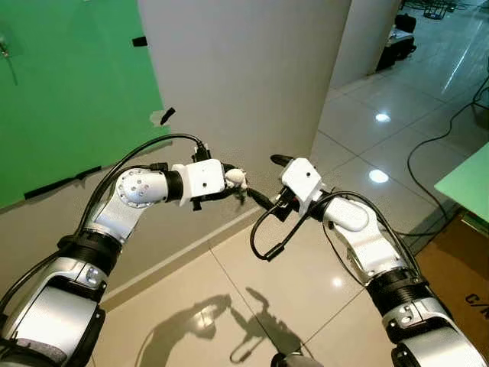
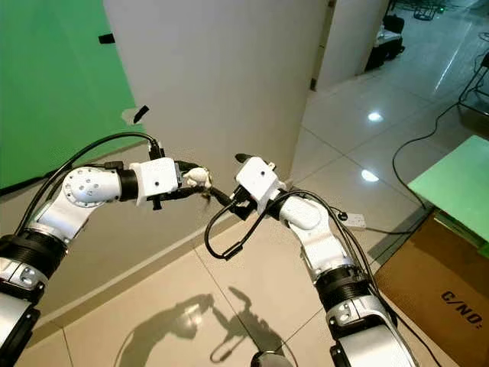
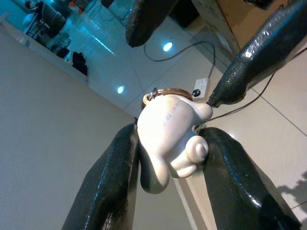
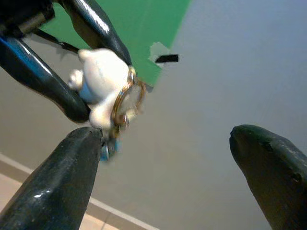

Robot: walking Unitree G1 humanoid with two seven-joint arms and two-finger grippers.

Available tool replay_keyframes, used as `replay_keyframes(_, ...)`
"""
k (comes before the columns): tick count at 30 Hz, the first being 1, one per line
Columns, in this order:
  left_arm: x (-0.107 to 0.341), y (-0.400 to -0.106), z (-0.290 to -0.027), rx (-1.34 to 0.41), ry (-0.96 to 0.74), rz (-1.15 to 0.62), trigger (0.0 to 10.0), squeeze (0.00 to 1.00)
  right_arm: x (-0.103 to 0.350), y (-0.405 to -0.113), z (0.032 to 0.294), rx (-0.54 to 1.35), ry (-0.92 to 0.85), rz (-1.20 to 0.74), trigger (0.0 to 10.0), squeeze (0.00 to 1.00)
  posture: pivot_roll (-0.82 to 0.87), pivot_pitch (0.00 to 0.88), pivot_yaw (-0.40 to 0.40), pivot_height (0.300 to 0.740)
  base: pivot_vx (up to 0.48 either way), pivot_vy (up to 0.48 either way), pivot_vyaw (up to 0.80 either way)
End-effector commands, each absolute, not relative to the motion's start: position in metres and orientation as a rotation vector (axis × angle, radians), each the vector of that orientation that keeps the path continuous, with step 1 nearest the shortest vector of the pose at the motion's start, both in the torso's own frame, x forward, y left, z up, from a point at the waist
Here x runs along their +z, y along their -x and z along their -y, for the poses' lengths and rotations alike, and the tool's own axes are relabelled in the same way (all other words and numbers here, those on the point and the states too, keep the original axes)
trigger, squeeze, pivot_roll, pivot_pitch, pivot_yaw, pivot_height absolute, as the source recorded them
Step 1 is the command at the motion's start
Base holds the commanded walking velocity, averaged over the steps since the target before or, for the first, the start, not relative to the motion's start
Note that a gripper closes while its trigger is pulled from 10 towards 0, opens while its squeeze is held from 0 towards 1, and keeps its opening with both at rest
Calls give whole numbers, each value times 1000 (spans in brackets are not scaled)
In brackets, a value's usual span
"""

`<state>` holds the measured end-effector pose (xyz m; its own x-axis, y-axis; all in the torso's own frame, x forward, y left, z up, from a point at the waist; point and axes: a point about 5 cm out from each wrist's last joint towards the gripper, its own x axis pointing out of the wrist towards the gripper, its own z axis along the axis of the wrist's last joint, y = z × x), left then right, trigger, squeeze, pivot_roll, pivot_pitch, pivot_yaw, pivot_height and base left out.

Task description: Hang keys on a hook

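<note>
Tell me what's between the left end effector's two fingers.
A white figurine keychain with a gold key ring, clamped between the left end effector's black fingers, as the left wrist view shows.

A green sheet point(image 1: 69, 99) is covering part of a pale grey wall point(image 1: 244, 69), with black tape point(image 1: 61, 183) sticking to both. Ceiling lights are reflecting off the glossy tiled floor point(image 1: 367, 130), where a black cable point(image 1: 435, 145) is trailing beside a cardboard box point(image 2: 451, 298).

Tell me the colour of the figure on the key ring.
White, with a gold ring; the figure shows best in the left wrist view.
</note>
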<state>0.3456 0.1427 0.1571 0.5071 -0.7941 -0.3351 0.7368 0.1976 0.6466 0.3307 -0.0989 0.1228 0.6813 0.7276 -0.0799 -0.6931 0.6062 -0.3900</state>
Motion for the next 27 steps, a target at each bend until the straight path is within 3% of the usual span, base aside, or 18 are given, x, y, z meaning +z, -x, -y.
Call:
replay_keyframes(1, 160, -344, -139, -1087, -848, 101, 10000, 0, 120, -330, 97, 799, 401, 96, 10000, 0, -88, 0, 27, 740, 0, 0, 0)
replay_keyframes(10, 161, -344, -137, -1094, -815, 96, 10000, 0, 111, -330, 96, 714, 383, 104, 10000, 0, -89, 0, 27, 740, 0, 0, 0)
replay_keyframes(18, 169, -345, -136, -1123, -727, 81, 10000, 0, 114, -334, 100, 648, 558, 185, 10000, 0, -86, 0, 24, 740, 0, 0, 0)
replay_keyframes(27, 170, -343, -137, -1130, -726, 77, 10000, 0, 127, -341, 104, 545, 473, 258, 10000, 0, -84, 0, 23, 740, 0, 0, 0)
